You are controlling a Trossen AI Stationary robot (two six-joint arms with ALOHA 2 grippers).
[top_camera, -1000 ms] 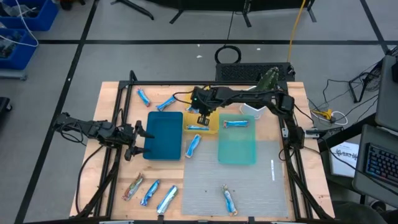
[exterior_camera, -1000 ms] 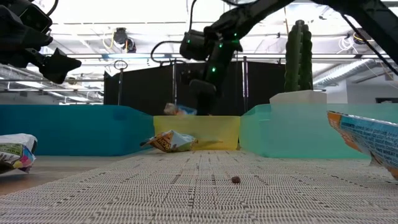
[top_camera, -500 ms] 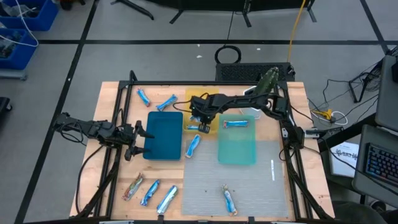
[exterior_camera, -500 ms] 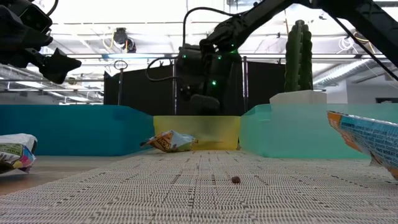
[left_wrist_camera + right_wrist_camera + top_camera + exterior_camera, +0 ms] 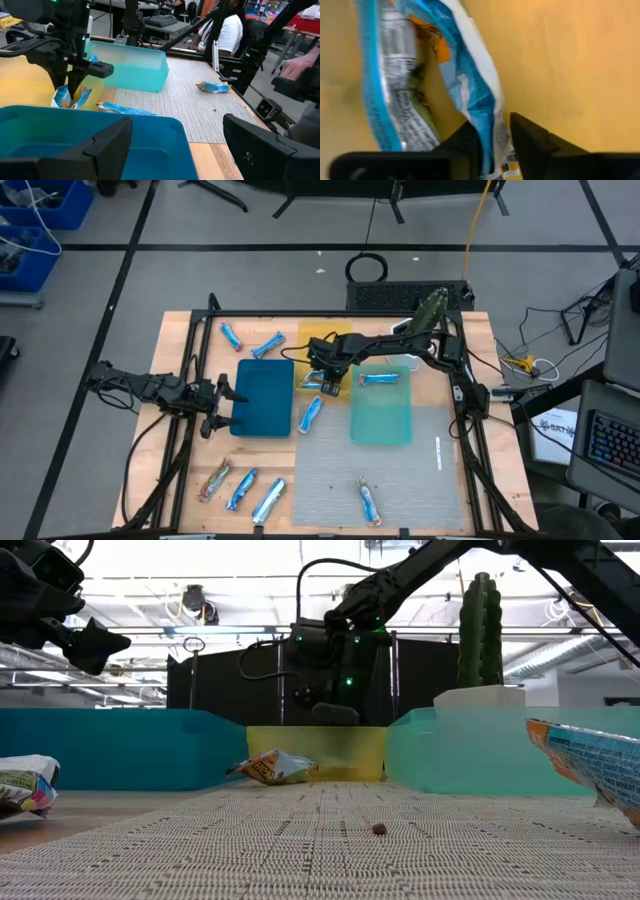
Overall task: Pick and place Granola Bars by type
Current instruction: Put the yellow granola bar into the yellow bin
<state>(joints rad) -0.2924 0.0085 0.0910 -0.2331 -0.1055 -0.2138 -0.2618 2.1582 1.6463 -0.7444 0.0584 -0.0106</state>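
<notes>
Right end effector [image 5: 328, 380] low inside the yellow tray [image 5: 340, 387], fingers slightly parted around a blue-and-white granola bar [image 5: 470, 100] lying on the tray floor — left end effector [image 5: 228, 402] spread wide and empty, above the blue tray [image 5: 264, 400], other bars scattered across the tabletop [image 5: 180, 470].

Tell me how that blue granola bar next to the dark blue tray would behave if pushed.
The granola bar looks slim and flat, so it would probably slide, not roll. Its shiny wrapper suggests a slippery surface, though the woven mat beneath may add drag.
</notes>
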